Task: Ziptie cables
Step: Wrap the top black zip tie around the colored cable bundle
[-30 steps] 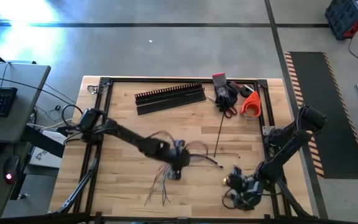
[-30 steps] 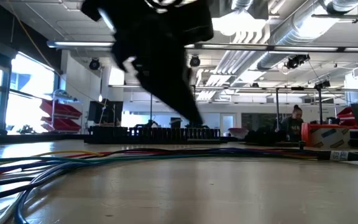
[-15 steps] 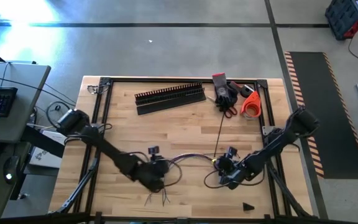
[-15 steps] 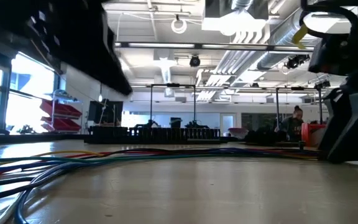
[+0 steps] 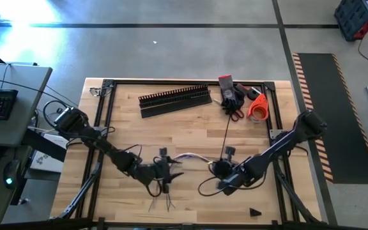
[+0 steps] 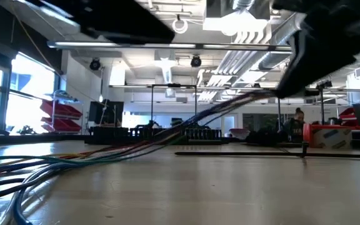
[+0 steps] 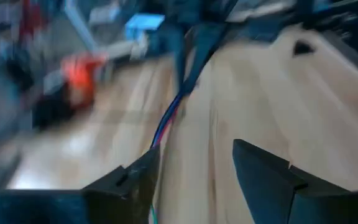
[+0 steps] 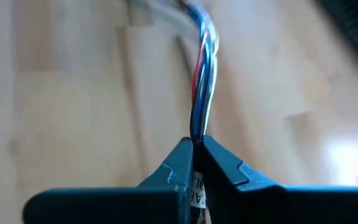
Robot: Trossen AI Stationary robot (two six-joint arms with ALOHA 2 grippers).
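- Broadly, the wooden tabletop (image 5: pixel 190 131) carries everything: the black slotted duct (image 5: pixel 174 98) lies along its far edge, with scissors (image 5: pixel 234 110) and an orange tape roll (image 5: pixel 257 107) at the far right.
- The two arms reach toward each other over the near middle, the left from the left side and the right from the right.
- The cables (image 5: pixel 190 158) run left to right between the grippers, so their long axis lies across the tabletop; loose ends fan out at the near left (image 5: pixel 163 203). In the low view the bundle (image 6: pixel 186 122) climbs off the surface toward the right.
- A thin black ziptie (image 5: pixel 225 137) lies far of the right gripper, running near to far, apart from the bundle as far as can be seen.
- The right gripper (image 8: pixel 194 151) is clenched on the cables' right end, the wires leaving straight from its fingertips.
- The left gripper (image 7: pixel 194 165) is released, its fingers spread, with the wires (image 7: pixel 166 121) running away from beside one finger; it is the nearer one to the bundle's left part.
- Judged from this, the next move turns on the left gripper closing across that left-right run.
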